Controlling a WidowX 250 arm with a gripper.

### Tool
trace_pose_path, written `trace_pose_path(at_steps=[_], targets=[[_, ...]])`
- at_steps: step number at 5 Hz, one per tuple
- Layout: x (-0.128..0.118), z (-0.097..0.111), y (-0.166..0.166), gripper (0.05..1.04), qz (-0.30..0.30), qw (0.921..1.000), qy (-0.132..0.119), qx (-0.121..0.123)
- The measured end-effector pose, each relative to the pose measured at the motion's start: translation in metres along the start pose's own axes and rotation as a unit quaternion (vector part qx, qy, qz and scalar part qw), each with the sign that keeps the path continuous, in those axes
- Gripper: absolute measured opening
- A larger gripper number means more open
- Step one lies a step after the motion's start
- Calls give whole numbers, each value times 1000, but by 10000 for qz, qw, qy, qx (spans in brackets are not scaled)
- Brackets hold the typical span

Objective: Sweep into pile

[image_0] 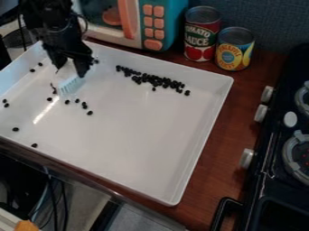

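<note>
Something orange point(26, 225) lies at the lower left corner, with dark cables point(54, 194) hanging just above and to its right, below the edge of the bench point(234, 113). On the brown wooden bench sits a big white tray point(138, 140) with raised sides, set slantwise. At its left, small black beans point(16, 129) are scattered apart: a couple near the left wall, one toward the front edge, two more up by the back left corner. The black arm point(51, 13) comes in from the upper left, and its claw point(70, 66) hangs over the back left part of the tray, clamped on a brush point(70, 85) whose pale blue bristles point down and to the left. A few beans lie just beside the bristles, and a loose group is strung out below and to the right of them. Farther right, toward the back wall of the tray, most of the beans gather in a long, uneven pile point(158, 81) that slants down to the right. Behind the tray stands a teal and white toy microwave point(147, 22) with orange buttons, then a red can point(201, 34) and a yellow and blue can point(235, 48), both upright and close together. At the far right is a black toy stove point(271, 176) with silver knobs point(260, 113) along its left side.
</note>
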State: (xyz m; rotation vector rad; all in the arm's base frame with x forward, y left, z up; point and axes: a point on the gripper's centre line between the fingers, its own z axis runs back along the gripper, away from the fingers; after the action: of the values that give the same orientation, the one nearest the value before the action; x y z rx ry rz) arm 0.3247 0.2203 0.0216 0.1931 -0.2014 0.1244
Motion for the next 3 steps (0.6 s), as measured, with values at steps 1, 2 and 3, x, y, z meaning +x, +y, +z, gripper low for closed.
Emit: trace_pose_path(at_steps=[1,2,3], targets=[[-3,-1,7,719,49,9999,47,85],[-3,1,7,719,77,9999,-10,82],[-4,11,-18,719,-143,9998,-116,-18]])
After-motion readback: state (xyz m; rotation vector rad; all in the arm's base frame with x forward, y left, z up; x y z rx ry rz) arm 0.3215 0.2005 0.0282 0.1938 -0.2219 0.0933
